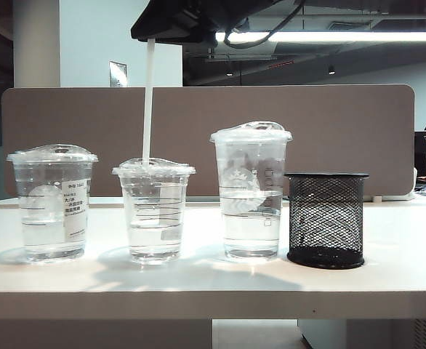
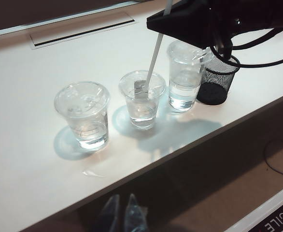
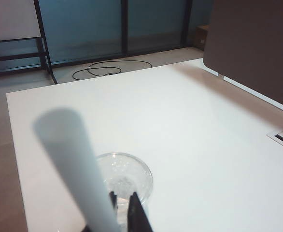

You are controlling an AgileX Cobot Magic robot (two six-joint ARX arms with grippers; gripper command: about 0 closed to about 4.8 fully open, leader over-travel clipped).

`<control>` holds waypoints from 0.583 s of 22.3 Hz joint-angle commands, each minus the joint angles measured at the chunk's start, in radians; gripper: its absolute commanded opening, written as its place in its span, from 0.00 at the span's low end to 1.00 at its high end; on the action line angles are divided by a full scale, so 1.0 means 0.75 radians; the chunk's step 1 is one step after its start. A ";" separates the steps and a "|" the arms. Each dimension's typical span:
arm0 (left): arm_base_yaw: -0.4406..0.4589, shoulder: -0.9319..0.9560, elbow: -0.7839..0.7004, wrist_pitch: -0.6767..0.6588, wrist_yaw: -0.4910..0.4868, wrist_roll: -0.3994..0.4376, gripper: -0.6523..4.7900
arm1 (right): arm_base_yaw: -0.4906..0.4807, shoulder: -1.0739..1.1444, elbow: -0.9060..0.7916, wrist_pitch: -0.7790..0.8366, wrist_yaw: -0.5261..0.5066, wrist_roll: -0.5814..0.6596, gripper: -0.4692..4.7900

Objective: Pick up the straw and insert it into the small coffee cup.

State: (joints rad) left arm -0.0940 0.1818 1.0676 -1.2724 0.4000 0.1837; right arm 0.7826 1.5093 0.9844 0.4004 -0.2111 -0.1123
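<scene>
The small coffee cup (image 1: 153, 211) stands in the middle of the row of three, with water in it, thin black lines and a domed lid. The thin white straw (image 1: 148, 102) hangs almost upright above it. Its lower end meets the lid's top; how deep it goes I cannot tell. My right gripper (image 1: 152, 38) is at the top of the exterior view, shut on the straw's upper part. The left wrist view shows the straw (image 2: 155, 55) slanting down into the small cup (image 2: 142, 99). My left gripper (image 2: 122, 212) hangs shut and empty higher than the table top.
A wider cup with a printed label (image 1: 53, 203) stands left of the small cup, a taller cup (image 1: 251, 193) right of it. Further right is a black mesh holder (image 1: 326, 219). A brown partition (image 1: 329, 123) runs behind the table.
</scene>
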 commanded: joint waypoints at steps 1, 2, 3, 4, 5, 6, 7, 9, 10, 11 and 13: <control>-0.001 0.002 0.003 0.013 -0.001 0.005 0.16 | 0.002 -0.024 0.023 -0.015 -0.001 0.003 0.18; -0.001 0.002 0.003 0.013 -0.001 0.005 0.16 | 0.002 -0.028 0.038 -0.021 0.000 0.003 0.18; -0.001 0.002 0.003 0.013 -0.001 0.005 0.16 | 0.002 -0.032 0.042 -0.019 -0.001 0.003 0.18; -0.001 0.002 0.003 0.013 -0.001 0.005 0.16 | 0.002 -0.033 0.043 -0.020 -0.001 0.003 0.18; -0.001 0.002 0.003 0.013 -0.005 0.005 0.16 | 0.002 -0.033 0.043 -0.022 -0.001 0.003 0.18; -0.001 0.002 0.003 0.013 -0.008 0.005 0.16 | 0.003 -0.033 0.043 -0.031 -0.001 0.004 0.18; -0.001 0.002 0.003 0.013 -0.010 0.005 0.16 | 0.003 -0.036 0.044 -0.045 -0.001 0.004 0.18; -0.001 0.002 0.003 0.013 -0.010 0.005 0.16 | 0.003 -0.038 0.049 -0.078 -0.001 0.004 0.18; -0.001 0.002 0.003 0.013 -0.010 0.005 0.16 | 0.003 -0.038 0.054 -0.100 -0.001 0.004 0.18; -0.001 0.002 0.003 0.013 -0.011 0.005 0.16 | 0.003 -0.038 0.055 -0.109 -0.001 0.004 0.18; -0.001 0.002 0.003 0.013 -0.010 0.005 0.16 | 0.002 -0.038 0.055 -0.110 -0.001 0.004 0.18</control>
State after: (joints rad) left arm -0.0940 0.1818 1.0676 -1.2724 0.3923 0.1856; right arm 0.7826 1.4876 1.0199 0.3115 -0.2111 -0.1116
